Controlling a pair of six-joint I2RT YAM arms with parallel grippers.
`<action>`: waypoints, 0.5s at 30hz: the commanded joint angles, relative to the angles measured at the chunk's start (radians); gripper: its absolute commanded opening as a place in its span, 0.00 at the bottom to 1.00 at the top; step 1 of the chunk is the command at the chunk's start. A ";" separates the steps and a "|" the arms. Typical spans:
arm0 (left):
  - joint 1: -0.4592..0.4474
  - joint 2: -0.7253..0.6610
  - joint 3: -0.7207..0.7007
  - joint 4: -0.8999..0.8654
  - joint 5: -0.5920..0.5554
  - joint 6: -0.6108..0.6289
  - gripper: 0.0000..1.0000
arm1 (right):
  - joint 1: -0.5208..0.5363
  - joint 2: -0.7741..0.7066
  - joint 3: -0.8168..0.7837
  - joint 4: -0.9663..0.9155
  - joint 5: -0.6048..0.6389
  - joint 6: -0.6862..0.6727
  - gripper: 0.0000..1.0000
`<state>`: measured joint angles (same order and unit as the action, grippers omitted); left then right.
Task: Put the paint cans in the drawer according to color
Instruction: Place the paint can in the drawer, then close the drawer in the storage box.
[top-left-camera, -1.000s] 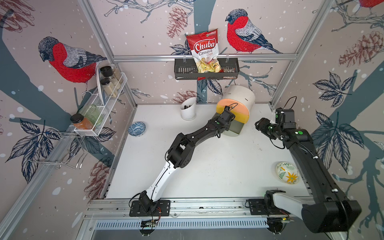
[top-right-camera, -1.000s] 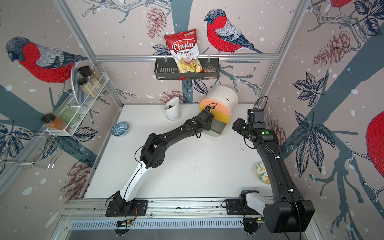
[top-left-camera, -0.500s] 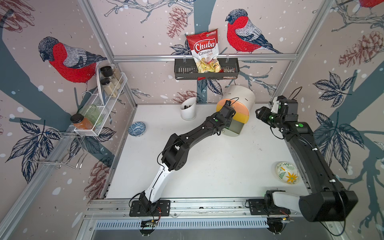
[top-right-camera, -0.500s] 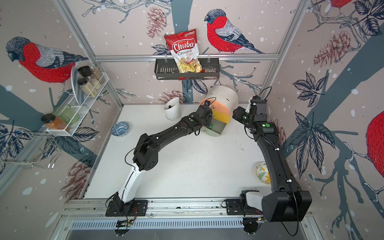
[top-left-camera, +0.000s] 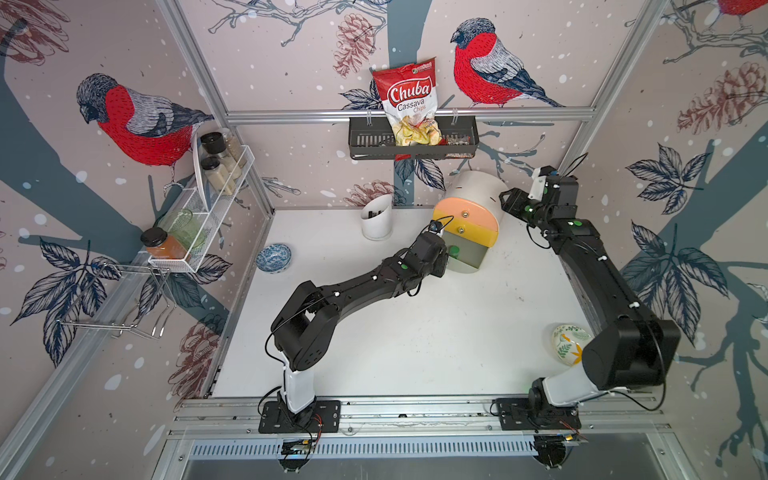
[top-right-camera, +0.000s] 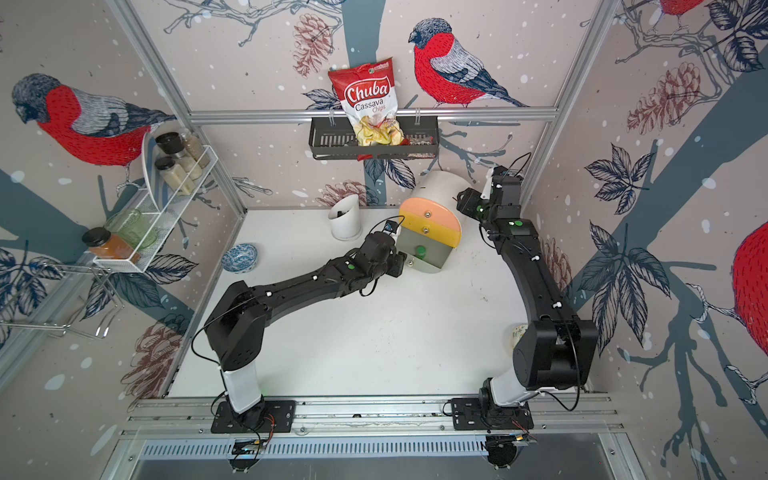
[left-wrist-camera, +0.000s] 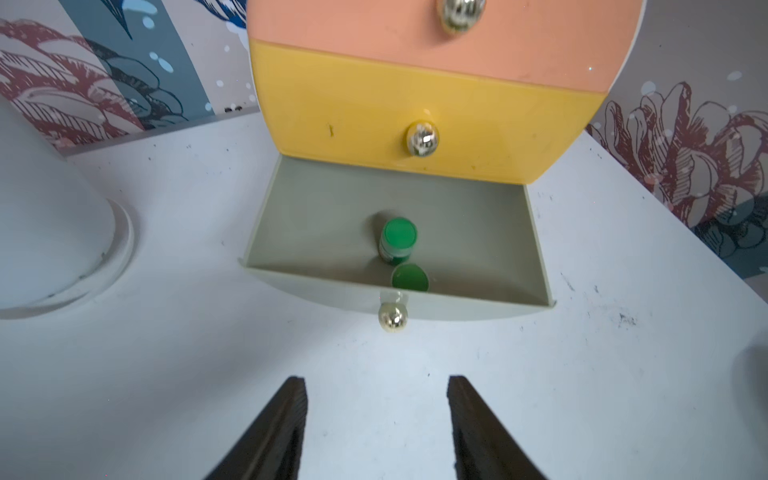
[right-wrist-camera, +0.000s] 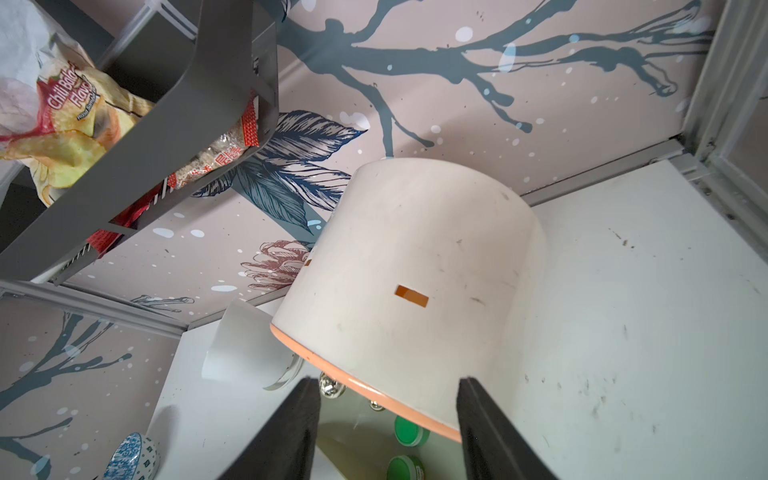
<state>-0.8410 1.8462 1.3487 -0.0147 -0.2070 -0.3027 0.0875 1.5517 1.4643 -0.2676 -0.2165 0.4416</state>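
- Two green paint cans (left-wrist-camera: 398, 239) stand in the open grey-green drawer (left-wrist-camera: 536, 249) at the foot of the chest (top-left-camera: 473, 187). One is mid-floor and the other (left-wrist-camera: 409, 277) is just behind the front wall.
- Open and empty, the left end effector (left-wrist-camera: 376, 380) sits just in front of the chest. The drawer's knob (left-wrist-camera: 392, 316) lies straight ahead of it, apart from both jaws.
- The drawer's travel axis runs from the knob back into the chest, in line with the left arm. That arm is judged better placed for a closing push.
- The right end effector (right-wrist-camera: 388, 380) hangs beside the chest's white shell with its jaws apart, gripping nothing. Whether it touches the shell cannot be told.
- The peach drawer (left-wrist-camera: 374, 37) and yellow drawer (left-wrist-camera: 332, 104) are closed, their contents hidden. No orange or white cans show.
- In front of the chest the desk (top-left-camera: 415, 332) is flat, white and scuffed. A holder cup (top-left-camera: 376, 220) stands near the chest, off the push line.
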 joint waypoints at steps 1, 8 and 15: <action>-0.001 -0.032 -0.098 0.193 0.040 -0.032 0.55 | 0.025 0.034 0.019 0.083 -0.046 -0.007 0.57; -0.001 0.005 -0.205 0.354 0.117 -0.018 0.54 | 0.049 0.124 0.095 0.058 -0.039 -0.031 0.57; 0.002 0.104 -0.161 0.395 0.128 -0.007 0.50 | 0.061 0.184 0.161 0.005 -0.035 -0.055 0.57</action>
<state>-0.8410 1.9278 1.1683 0.3099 -0.0982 -0.3176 0.1436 1.7256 1.6100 -0.2497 -0.2462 0.4171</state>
